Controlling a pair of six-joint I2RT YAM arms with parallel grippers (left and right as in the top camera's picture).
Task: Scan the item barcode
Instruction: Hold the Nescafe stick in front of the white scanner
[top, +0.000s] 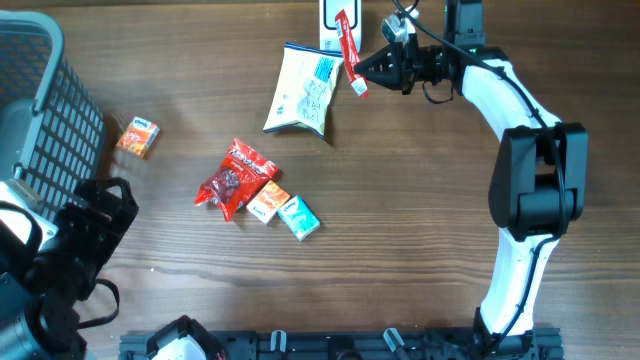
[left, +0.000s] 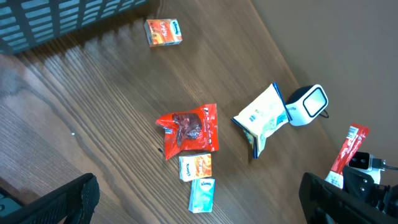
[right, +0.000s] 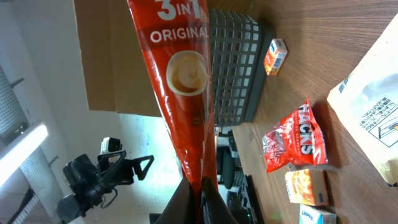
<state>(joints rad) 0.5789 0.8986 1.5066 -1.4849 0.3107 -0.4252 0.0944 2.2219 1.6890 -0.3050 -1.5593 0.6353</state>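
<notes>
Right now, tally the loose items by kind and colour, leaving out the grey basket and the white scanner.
Slim red coffee stick sachet: 1
Flat white-and-blue pouch: 1
Crinkly red candy bag: 1
Small orange cartons: 2
Small teal tissue pack: 1
Total: 6

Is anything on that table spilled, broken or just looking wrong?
Nothing looks spilled or torn. The red snack bag is crumpled, with an orange box and a teal pack jumbled beside it at odd angles. One small box lies alone beside the basket.
</notes>
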